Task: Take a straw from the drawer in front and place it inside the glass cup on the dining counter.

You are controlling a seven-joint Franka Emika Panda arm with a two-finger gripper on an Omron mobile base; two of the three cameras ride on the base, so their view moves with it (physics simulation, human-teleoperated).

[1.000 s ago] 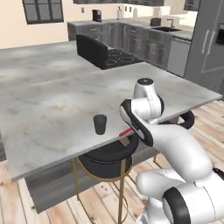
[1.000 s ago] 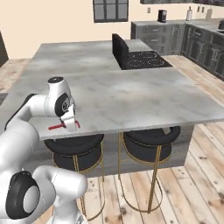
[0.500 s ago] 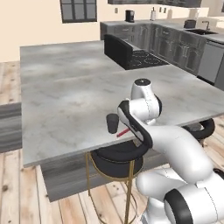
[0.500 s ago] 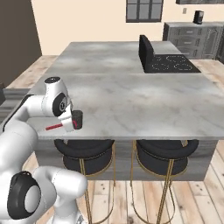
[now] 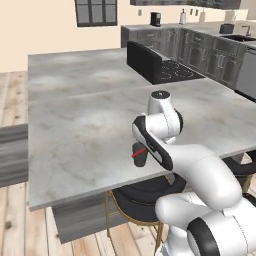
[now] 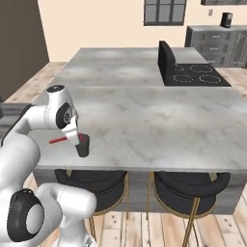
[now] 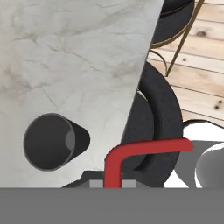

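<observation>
We see the straw (image 7: pixel 131 154) as a thin, bright red tube with a rounded elbow: in the hand view one leg rises from between the jaws and the other runs sideways across the picture, over the dark stool seat (image 7: pixel 157 109) below the desk edge. The jaws are shut tight on the straw, gripping it near its bend. In the left base view only a short red piece (image 5: pixel 139 152) pokes out beside the white arm, lying against the dark cup. In the right base view the straw (image 6: pixel 59 140) sticks out level from the gripper (image 6: pixel 72 139), pointing away from the cup and held above the desk's near edge.

The glass cup (image 7: pixel 52 141) is a small, nearly black tumbler, slightly tapered, standing upright on the desk (image 6: pixel 144 111) close to the near edge. In the hand view we look into its open mouth and find nothing inside. In the right base view the cup (image 6: pixel 83 145) stands just beside the gripper, partly behind the wrist. The straw is beside the cup, not in it.

The desk is a pale grey marble-veined slab; a black cooktop (image 6: pixel 193 75) sits at its far side, and two black stools (image 6: pixel 190 185) with gold legs stand below the near edge.
</observation>
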